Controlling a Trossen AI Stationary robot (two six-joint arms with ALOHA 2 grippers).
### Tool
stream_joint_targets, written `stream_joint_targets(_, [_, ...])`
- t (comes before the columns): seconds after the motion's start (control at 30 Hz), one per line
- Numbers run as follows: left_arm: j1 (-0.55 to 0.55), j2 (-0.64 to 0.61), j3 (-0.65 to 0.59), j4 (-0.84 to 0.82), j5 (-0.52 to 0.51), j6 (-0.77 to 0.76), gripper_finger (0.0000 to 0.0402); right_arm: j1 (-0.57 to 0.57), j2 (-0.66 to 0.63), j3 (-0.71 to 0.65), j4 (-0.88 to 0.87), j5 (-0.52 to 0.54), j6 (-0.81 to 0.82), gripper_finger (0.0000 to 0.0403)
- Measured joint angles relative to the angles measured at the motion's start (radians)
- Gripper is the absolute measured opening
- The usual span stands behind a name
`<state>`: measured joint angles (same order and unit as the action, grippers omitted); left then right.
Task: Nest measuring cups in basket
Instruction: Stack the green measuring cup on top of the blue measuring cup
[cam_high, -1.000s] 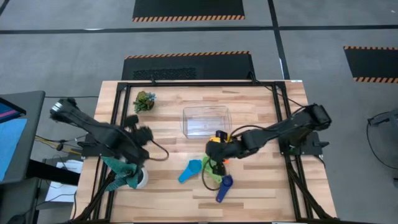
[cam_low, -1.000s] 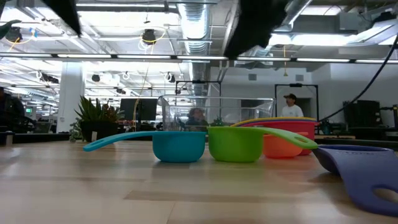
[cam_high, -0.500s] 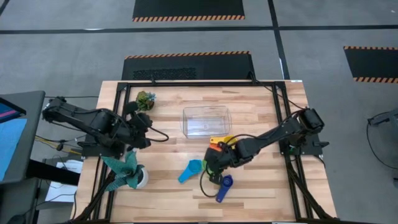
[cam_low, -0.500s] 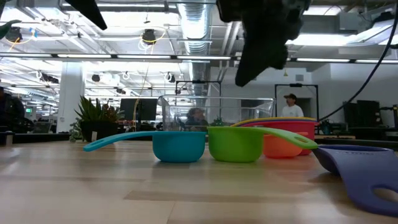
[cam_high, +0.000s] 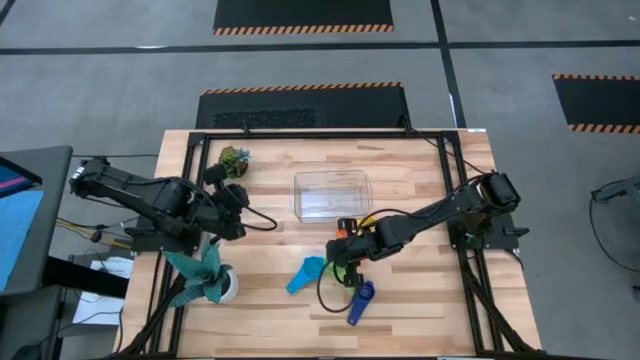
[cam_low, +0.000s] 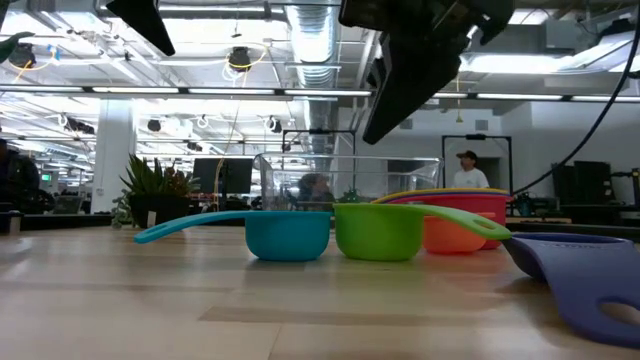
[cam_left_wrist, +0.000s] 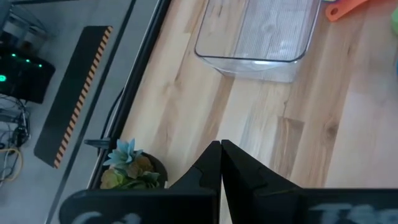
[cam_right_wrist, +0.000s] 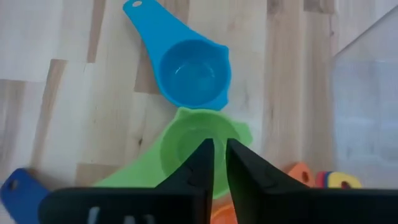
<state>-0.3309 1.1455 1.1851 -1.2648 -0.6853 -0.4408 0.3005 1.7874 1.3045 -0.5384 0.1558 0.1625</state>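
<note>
- Broadly, we take the basket (cam_high: 331, 193) first: a clear, shallow plastic bin near the middle of the table (cam_high: 420, 300), empty as far as we can see. We judge it stiff, light and slick, likely to skate on the wood if nudged, so cups should go in from above.
- Next, the dark blue cup (cam_high: 360, 300) lies nearest the front edge, handle pointing away from the others; in the low view it looks the bulkiest. We judge it hard and light, best taken by the flat handle.
- Then the green cup (cam_right_wrist: 199, 149) sits directly under the right gripper (cam_right_wrist: 219, 163), whose fingers stand narrowly apart over its bowl, holding nothing that we can see. We judge the thin rim or the handle the surest place to pinch; the smooth round wall could slip.
- Beside it, the light blue cup (cam_right_wrist: 194, 73) lies touching or almost touching the green one, open side up, handle pointing away.
- Behind these, the orange cup (cam_high: 348, 226) and a red cup (cam_low: 480, 208) lie close together by the basket's near corner; we cannot tell whether they are already nested.
- Lastly, the left gripper (cam_left_wrist: 221, 163) waits over the table's left part near a small potted plant (cam_left_wrist: 129, 168), fingers pressed together and empty.
</note>
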Motion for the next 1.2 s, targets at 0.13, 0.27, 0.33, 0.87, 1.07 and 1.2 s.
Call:
stream_joint_targets(0.13, [0.0, 0.017, 0.0, 0.0, 0.002, -0.005, 0.0, -0.027, 0.0, 0.0, -0.001, -0.004, 0.009, 0.0091])
stream_joint_targets(0.27, [0.0, 0.04, 0.0, 0.0, 0.009, -0.006, 0.0, -0.059, 0.0, 0.0, -0.003, -0.033, 0.021, 0.0131])
stream_joint_targets(0.33, [0.0, 0.055, 0.0, 0.001, 0.011, -0.008, 0.0, -0.073, 0.0, 0.0, -0.003, -0.054, 0.022, 0.0155])
stream_joint_targets(0.87, [0.001, 0.196, 0.0, 0.0, 0.035, 0.055, 0.0, -0.053, 0.0, 0.0, -0.036, -0.083, -0.531, 0.0228])
stream_joint_targets(1.07, [-0.009, 0.184, 0.0, -0.001, 0.042, 0.055, 0.0, -0.029, 0.0, 0.0, -0.103, -0.085, -0.643, 0.022])
stream_joint_targets(1.2, [-0.009, 0.171, 0.0, -0.003, 0.045, 0.049, 0.0, -0.021, 0.0, 0.0, -0.105, -0.086, -0.696, 0.0219])
